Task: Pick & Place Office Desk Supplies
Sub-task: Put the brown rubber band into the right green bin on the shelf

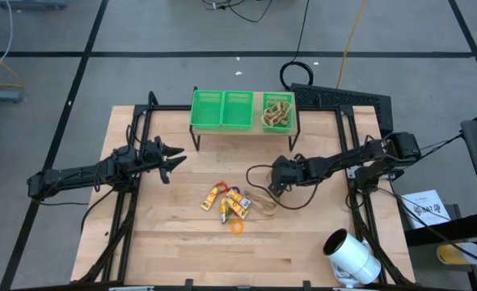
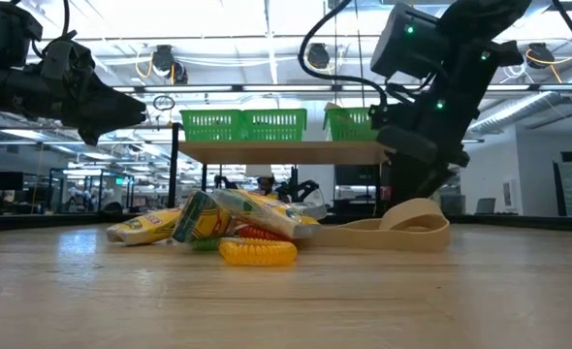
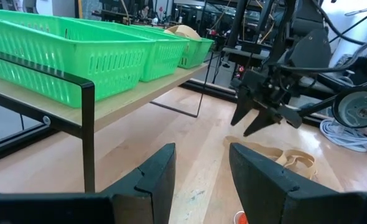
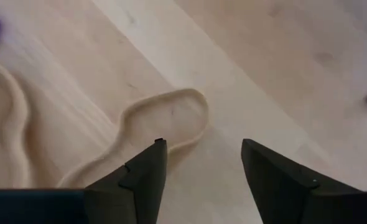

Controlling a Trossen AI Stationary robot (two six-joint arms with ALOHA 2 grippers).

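A pick is being set up: the right end effector (image 4: 199,165), fingers apart, is being held over a thin tan rubber-band loop (image 4: 165,127) on the wooden tabletop (image 1: 319,242); lowering and closing are judged next. The left end effector (image 1: 174,159), also apart, is waiting.

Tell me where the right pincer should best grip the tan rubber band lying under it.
Probably from straight above, across one strand of the tan rubber band: it lies flat on the table as a thin open loop, so only its narrow wall offers a hold. The right pincer hangs open over its rounded end.
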